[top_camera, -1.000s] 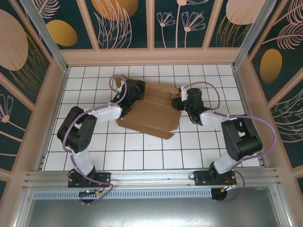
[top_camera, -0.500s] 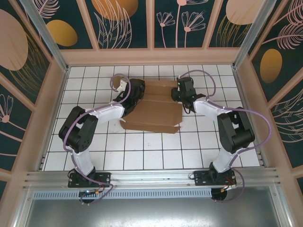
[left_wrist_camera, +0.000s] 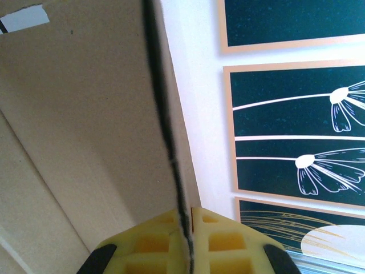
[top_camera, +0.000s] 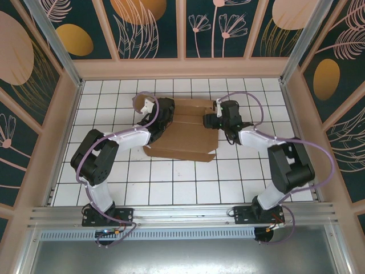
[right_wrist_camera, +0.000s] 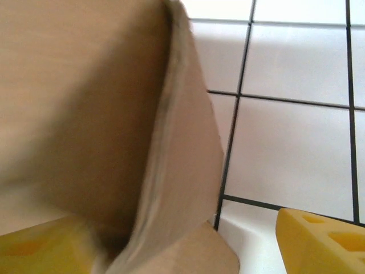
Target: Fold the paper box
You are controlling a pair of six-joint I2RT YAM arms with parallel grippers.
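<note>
The paper box (top_camera: 183, 134) is a brown cardboard sheet with creases and flaps, lying mid-table with its far part raised. My left gripper (top_camera: 165, 114) sits at its far left edge. In the left wrist view the yellow pads (left_wrist_camera: 159, 242) are shut on the thin edge of a cardboard panel (left_wrist_camera: 85, 114), so the left gripper (left_wrist_camera: 186, 231) holds the box. My right gripper (top_camera: 209, 119) is at the box's far right edge. In the right wrist view it (right_wrist_camera: 171, 251) stands open, its yellow fingertips (right_wrist_camera: 322, 240) wide apart, with a bent cardboard flap (right_wrist_camera: 177, 171) between them, close to the left finger.
The white gridded table (top_camera: 171, 177) is ringed by low tan walls (top_camera: 182, 68) with dark patterned panels. Both arm bases stand at the near edge on a metal rail (top_camera: 182, 214). Purple cables loop over each wrist.
The right gripper opened wider at the box's right edge. The box turned and its near edge now lies more level. The left gripper kept its hold.
</note>
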